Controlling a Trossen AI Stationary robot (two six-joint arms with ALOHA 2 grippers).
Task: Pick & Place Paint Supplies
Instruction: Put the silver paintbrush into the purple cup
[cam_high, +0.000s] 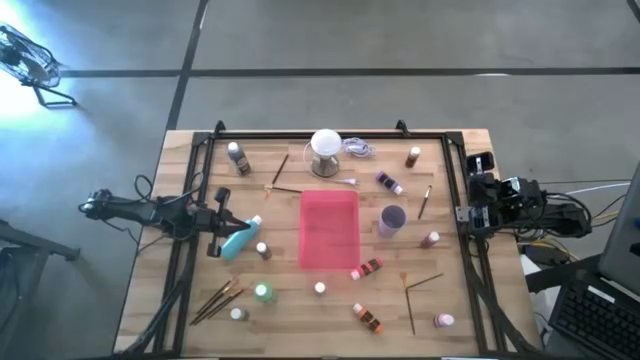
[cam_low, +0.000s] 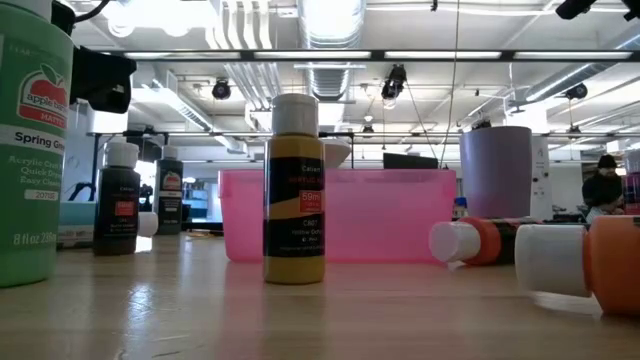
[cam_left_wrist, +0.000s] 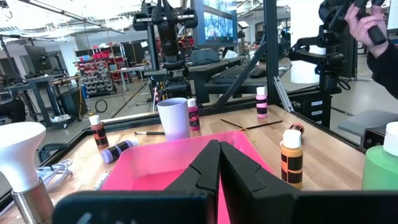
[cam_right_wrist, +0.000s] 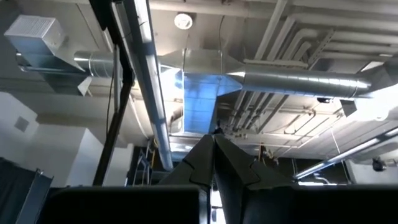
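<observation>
Small white-capped paint bottles stand or lie all over the wooden table: a yellow one (cam_low: 294, 190), a green one (cam_high: 263, 292), a purple one on its side (cam_high: 389, 183), orange ones (cam_high: 367, 318). A larger teal bottle (cam_high: 240, 238) lies on its side. Brown-handled brushes (cam_high: 218, 298) lie near the front left, and others (cam_high: 415, 290) at the front right. My left gripper (cam_high: 224, 216) (cam_left_wrist: 219, 155) is shut and level at the table's left, just beyond the teal bottle, holding nothing. My right gripper (cam_high: 476, 195) (cam_right_wrist: 213, 149) is shut at the right edge, tipped up toward the ceiling.
A deep pink bin (cam_high: 328, 228) lies in the middle of the table. A lavender cup (cam_high: 391, 219) stands to its right, and a white ball-topped stand (cam_high: 325, 150) behind it. A black frame (cam_high: 330, 135) rims the table. A person's hand (cam_left_wrist: 367, 25) shows beyond the table.
</observation>
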